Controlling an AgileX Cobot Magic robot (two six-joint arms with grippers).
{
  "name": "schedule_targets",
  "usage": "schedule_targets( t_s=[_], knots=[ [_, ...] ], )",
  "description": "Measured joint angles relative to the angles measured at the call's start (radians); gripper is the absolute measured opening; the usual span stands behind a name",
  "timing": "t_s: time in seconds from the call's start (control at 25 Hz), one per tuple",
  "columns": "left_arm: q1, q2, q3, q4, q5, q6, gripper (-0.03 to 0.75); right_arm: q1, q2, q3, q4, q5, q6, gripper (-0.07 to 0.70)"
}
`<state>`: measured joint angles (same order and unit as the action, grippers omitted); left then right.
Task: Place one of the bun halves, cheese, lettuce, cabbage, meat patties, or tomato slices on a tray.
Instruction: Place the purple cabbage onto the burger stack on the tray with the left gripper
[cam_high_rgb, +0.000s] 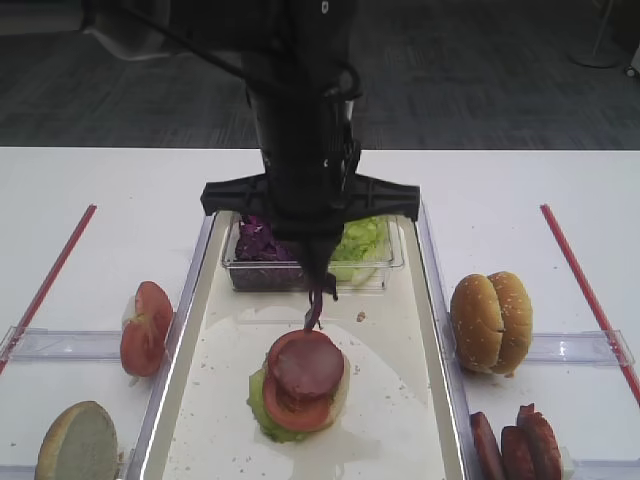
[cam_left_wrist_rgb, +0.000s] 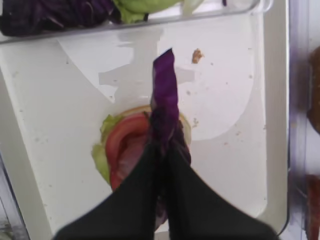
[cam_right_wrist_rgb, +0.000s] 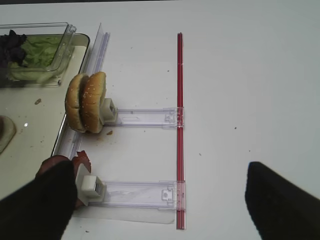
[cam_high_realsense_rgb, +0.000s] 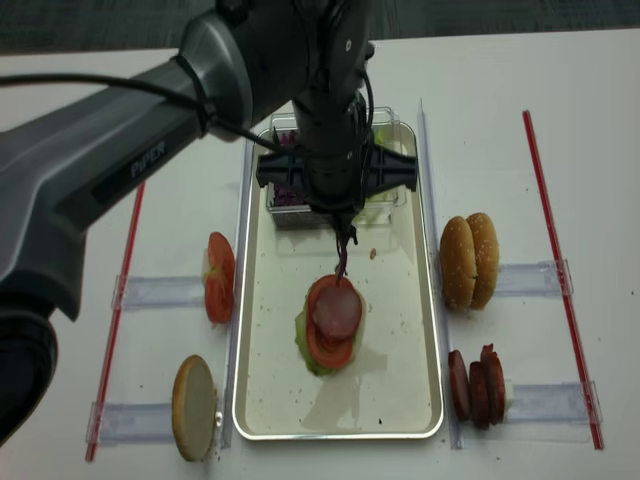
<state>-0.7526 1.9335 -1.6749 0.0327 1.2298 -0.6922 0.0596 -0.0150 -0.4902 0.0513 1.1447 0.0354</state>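
My left gripper (cam_high_rgb: 320, 275) (cam_left_wrist_rgb: 162, 145) is shut on a dark purple strip of cabbage (cam_high_rgb: 316, 305) (cam_left_wrist_rgb: 164, 90) that dangles over the silvery tray (cam_high_rgb: 185, 330) (cam_high_realsense_rgb: 240, 330). Right below it on the tray lies a stack of lettuce (cam_high_rgb: 262, 410), a tomato slice (cam_high_rgb: 290, 408) and a meat patty (cam_high_rgb: 306, 362). More cabbage (cam_high_rgb: 258, 245) and lettuce (cam_high_rgb: 362, 240) fill a clear tub at the tray's far end. Right of the tray, my right gripper (cam_right_wrist_rgb: 160, 210) is open over bare table. The cheese is out of view.
Two bun halves (cam_high_rgb: 490, 322) and meat patties (cam_high_rgb: 515, 445) stand on edge in clear holders right of the tray. Tomato slices (cam_high_rgb: 146, 328) and one bun half (cam_high_rgb: 78, 442) stand to its left. Red strips (cam_high_rgb: 50, 280) (cam_high_rgb: 585, 290) run along both table sides.
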Motion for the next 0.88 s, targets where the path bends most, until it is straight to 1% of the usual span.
schedule_targets(
  t_s=[0.28,0.6,0.88],
  knots=[
    [-0.022,-0.032,0.097,0.006,-0.002,-0.011,-0.004,0.000,0.000,0.000,0.000,0.000,0.000,0.692],
    [-0.045,-0.044,0.100,0.006,-0.004,-0.011,-0.004,0.000,0.000,0.000,0.000,0.000,0.000,0.692],
    [-0.051,-0.044,0.101,-0.011,-0.004,-0.011,-0.004,0.000,0.000,0.000,0.000,0.000,0.000,0.692]
  ],
)
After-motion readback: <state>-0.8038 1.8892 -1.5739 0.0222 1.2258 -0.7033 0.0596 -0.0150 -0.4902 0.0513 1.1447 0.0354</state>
